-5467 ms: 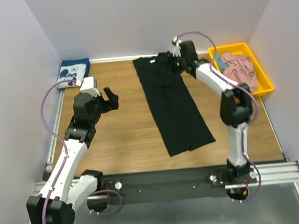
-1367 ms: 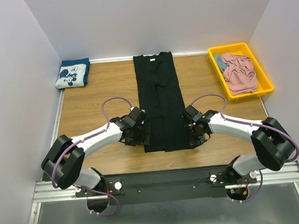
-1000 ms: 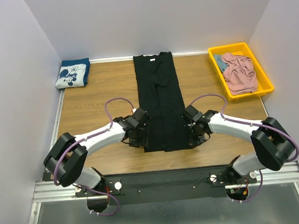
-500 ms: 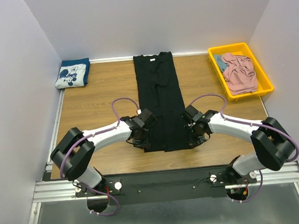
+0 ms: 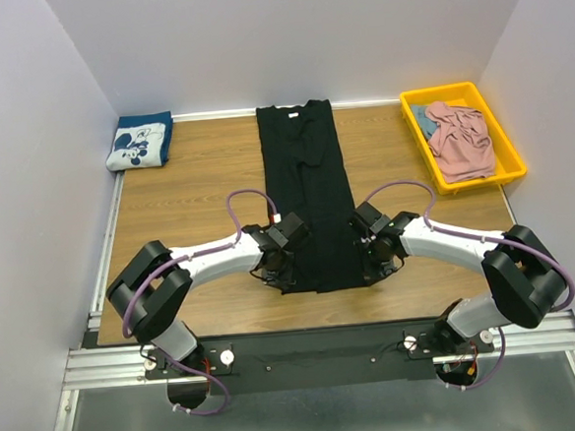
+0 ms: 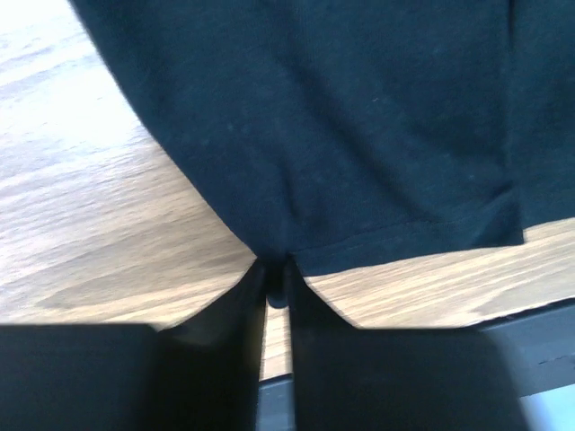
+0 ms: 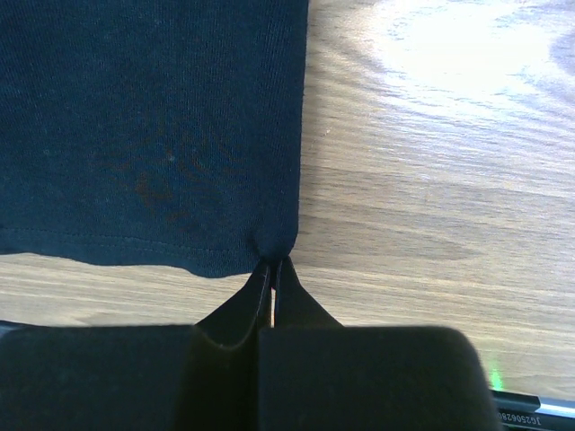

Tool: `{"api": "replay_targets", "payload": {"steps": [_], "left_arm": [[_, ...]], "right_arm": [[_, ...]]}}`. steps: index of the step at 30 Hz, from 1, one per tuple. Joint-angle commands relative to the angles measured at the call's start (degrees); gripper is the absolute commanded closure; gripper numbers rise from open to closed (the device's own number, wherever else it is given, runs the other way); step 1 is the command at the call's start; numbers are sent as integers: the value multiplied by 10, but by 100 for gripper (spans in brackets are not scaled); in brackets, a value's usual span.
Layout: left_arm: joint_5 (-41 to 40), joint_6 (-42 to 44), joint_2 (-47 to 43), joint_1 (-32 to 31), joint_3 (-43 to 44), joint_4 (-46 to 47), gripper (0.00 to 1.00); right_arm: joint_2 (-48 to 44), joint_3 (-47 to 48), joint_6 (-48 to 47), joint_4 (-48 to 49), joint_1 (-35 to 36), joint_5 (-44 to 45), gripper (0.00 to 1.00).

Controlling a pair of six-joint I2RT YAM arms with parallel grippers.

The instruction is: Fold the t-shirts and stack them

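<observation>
The black t-shirt (image 5: 308, 189) lies folded into a long strip down the middle of the table, collar at the far end. At the strip's near left corner my left gripper (image 5: 284, 273) is shut on its hem; the left wrist view shows the cloth (image 6: 323, 126) pinched at the tips of that gripper (image 6: 277, 269). My right gripper (image 5: 370, 265) is shut on the near right corner, and in the right wrist view the black cloth (image 7: 153, 126) bunches into its tips (image 7: 272, 267). A folded navy t-shirt with a white mouse print (image 5: 141, 142) sits at the far left corner. A pink t-shirt (image 5: 457, 137) lies crumpled in the tray.
A yellow tray (image 5: 508, 146) stands at the far right against the wall, holding the pink shirt and a bit of blue cloth (image 5: 426, 119). White walls close in the table on three sides. A black rail (image 5: 316, 347) runs along the near edge.
My left gripper slid right to the strip's near left corner and shut on the hem. The right gripper came to and shut on the near right corner.
</observation>
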Motion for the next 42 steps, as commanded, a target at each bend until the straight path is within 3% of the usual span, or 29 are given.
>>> {"api": "replay_targets", "payload": {"steps": [1, 13, 18, 27, 35, 42], "left_arm": [[-15, -5, 20, -14, -11, -29, 100], [44, -53, -109, -70, -74, -94, 100], [6, -21, -100, -38, -10, -95, 100], [-47, 98, -43, 104, 119, -8, 100], [-79, 149, 40, 183, 232, 54, 100], [-103, 178, 96, 229, 269, 115, 100]], "right_arm": [[19, -20, -9, 9, 2, -14, 99], [-58, -41, -19, -95, 3, -157, 99], [-38, 78, -30, -126, -2, -66, 99], [96, 318, -99, -117, -69, 27, 99], [236, 513, -148, -82, -108, 68, 99], [324, 596, -168, -63, -125, 82, 99]]}}
